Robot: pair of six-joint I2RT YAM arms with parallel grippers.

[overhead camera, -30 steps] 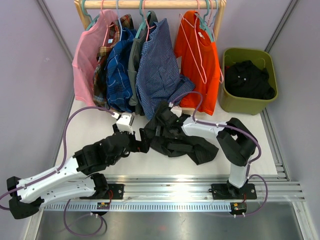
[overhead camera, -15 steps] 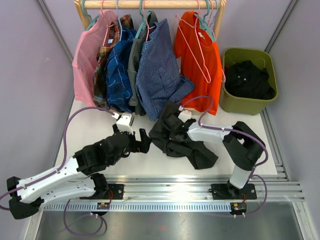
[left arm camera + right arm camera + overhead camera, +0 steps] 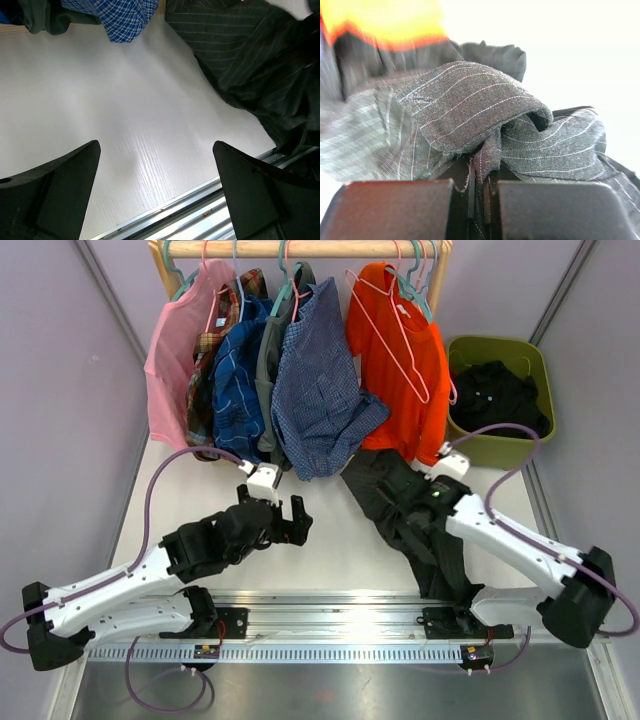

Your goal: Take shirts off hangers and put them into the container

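Right tool (image 3: 479, 197) was clamped shut on a thin fold of the pinstriped shirt (image 3: 410, 525), close to the bin (image 3: 490, 453) at the surface's (image 3: 330, 560) far right corner. Left tool (image 3: 290, 522) hung wide open over bare surface, holding nothing.

The worry was the shirt's long tail, which ran back to the near edge and over the rail there. It could well snag on the rail or the arm's base during the lift. With so little cloth pinched, the weight might also pull it free. The orange shirt (image 3: 395, 370) and its loose pink hanger (image 3: 385, 335) hung just beside it and could get caught.

From above, cloth buried the right tool's fingers. The wrist view blurred at the top, and I couldn't tell whether a hanger was inside the shirt. Something dark lay in the bin, pattern unreadable.
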